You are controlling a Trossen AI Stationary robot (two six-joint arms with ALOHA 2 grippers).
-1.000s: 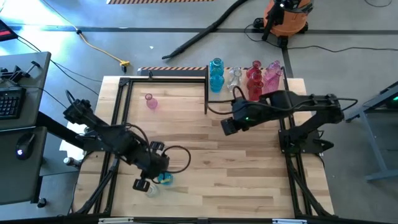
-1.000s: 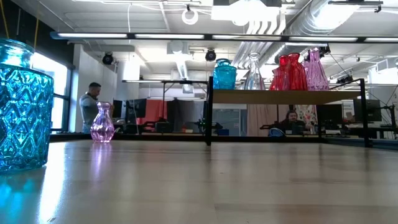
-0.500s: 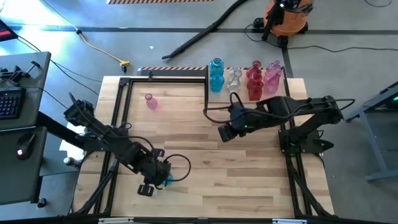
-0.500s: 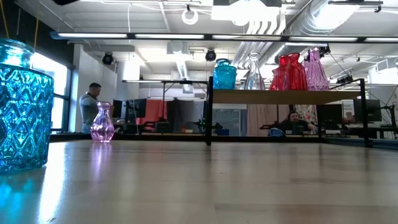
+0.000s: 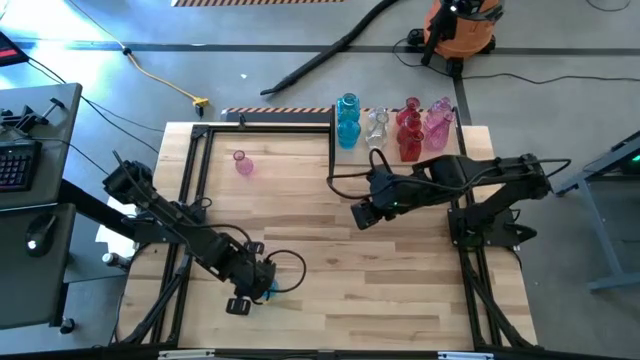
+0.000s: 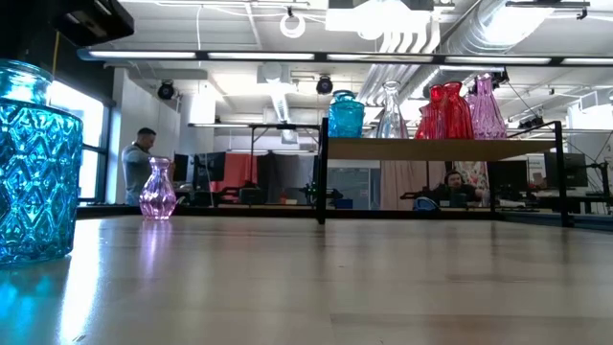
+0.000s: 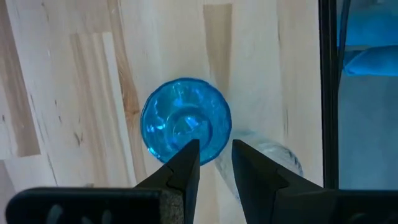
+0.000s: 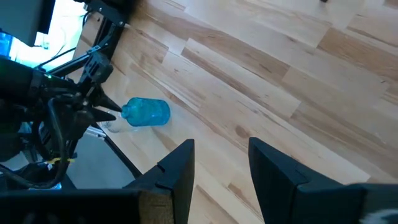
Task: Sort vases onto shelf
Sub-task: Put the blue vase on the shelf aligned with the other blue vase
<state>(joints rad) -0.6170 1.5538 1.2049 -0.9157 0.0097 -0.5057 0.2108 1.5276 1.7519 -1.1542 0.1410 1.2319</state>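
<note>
We see the left gripper (image 7: 210,163) open above the blue vase (image 7: 185,122) on the worktop (image 5: 400,270), while the right gripper (image 8: 221,168) hangs open, empty, mid-worktop.

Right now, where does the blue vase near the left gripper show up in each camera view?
High view: blue vase near the front left table edge, under the left gripper.
Low view: large, at the far left.
Left wrist view: centre, seen from above, past the fingers.
Right wrist view: small, left of centre.
Shared landmark: the clear vase beside it.
</note>
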